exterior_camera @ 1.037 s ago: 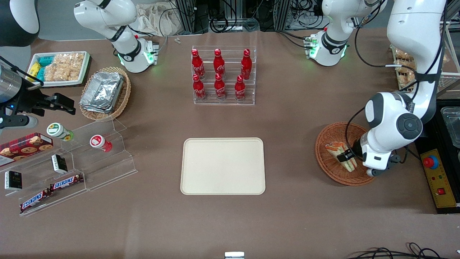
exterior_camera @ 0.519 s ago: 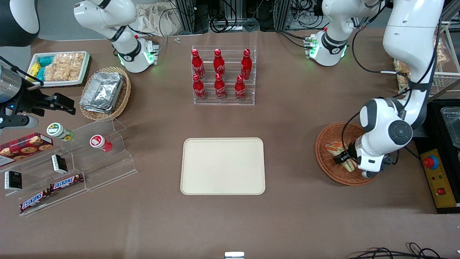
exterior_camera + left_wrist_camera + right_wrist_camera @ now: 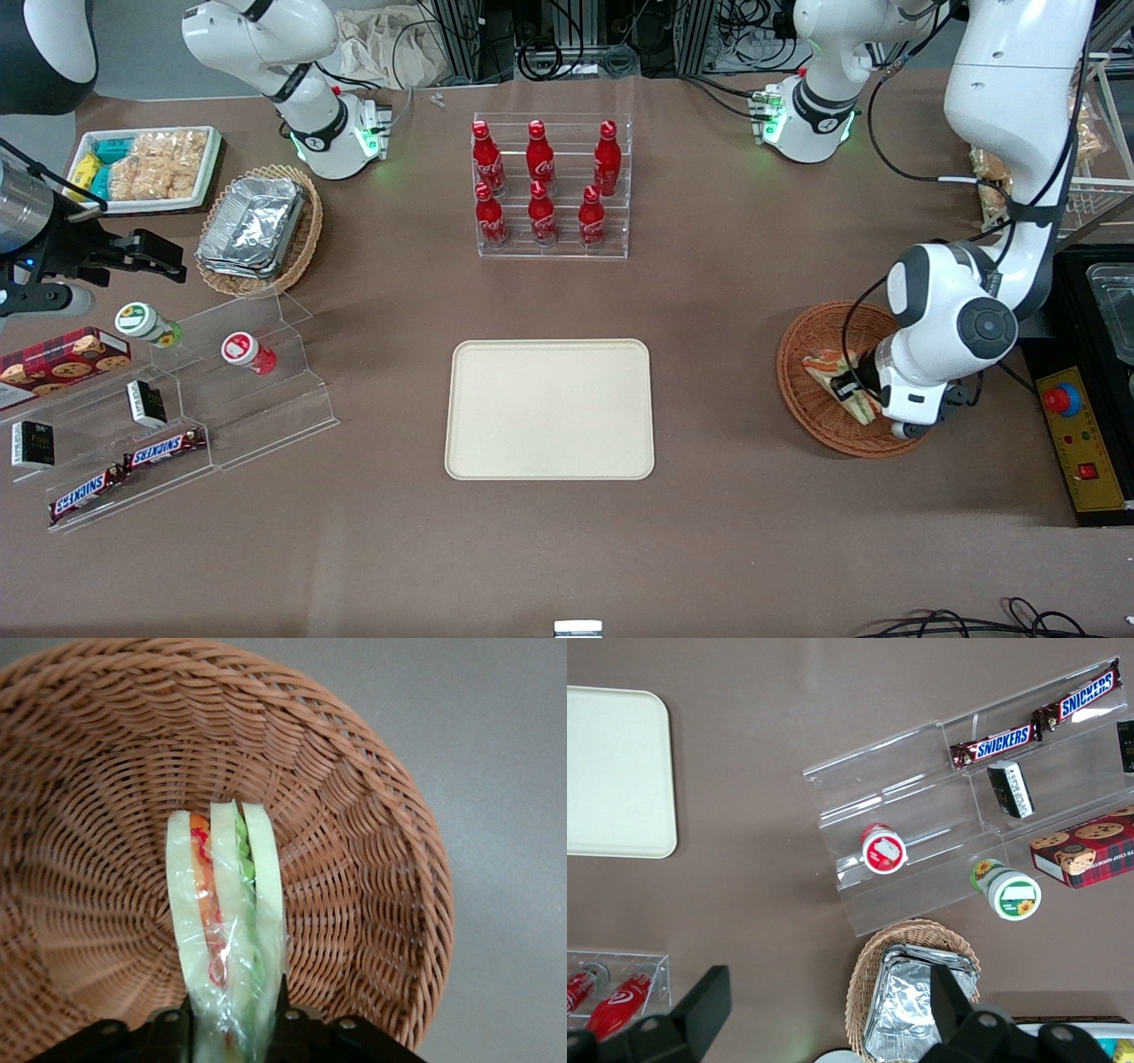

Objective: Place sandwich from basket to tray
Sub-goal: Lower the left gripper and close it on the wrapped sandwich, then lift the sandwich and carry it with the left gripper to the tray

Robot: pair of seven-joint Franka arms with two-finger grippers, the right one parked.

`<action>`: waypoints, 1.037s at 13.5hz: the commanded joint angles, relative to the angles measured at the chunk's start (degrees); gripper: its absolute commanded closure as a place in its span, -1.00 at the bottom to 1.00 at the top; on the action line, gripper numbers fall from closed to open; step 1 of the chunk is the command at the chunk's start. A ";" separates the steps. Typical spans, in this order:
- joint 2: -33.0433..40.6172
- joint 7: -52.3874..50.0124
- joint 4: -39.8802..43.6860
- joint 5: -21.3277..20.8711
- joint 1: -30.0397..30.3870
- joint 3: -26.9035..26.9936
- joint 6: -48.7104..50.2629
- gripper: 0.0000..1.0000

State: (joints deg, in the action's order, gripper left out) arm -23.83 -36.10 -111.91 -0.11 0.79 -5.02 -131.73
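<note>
The hand (image 3: 232,1028) covers the sandwich's (image 3: 226,921) wide end.

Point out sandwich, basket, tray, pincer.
sandwich (image 3: 226,921): left wrist view, middle bread layer.
basket (image 3: 802,354): front view, woven wall.
tray (image 3: 549,409): front view, bare middle.
pincer (image 3: 849,384): front view, in the basket, fingertips clamping the sandwich.

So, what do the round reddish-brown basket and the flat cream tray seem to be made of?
The round reddish-brown basket, where the gripper grips the wrapped sandwich: woven wicker, by its braided strands. The flat cream tray: smooth and matte, possibly plastic or moulded fibre.
</note>
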 commanded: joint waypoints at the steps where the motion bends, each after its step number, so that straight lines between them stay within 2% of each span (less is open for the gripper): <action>1: 4.22 -0.99 4.05 -0.50 -0.18 -1.39 9.87 0.92; 5: 5.90 -0.73 15.81 0.28 0.00 -3.24 26.57 0.92; 8: 5.46 0.06 30.04 0.99 0.00 -4.91 40.55 0.91; 10: 5.81 0.50 34.73 1.17 0.00 -5.70 42.78 0.91; 12: 5.81 3.39 36.40 1.08 -0.18 -6.66 42.52 0.91; 14: 5.47 6.29 36.41 1.08 -0.18 -9.99 40.86 0.90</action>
State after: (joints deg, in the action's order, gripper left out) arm -16.92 -32.26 -77.24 0.25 0.68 -12.46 -90.54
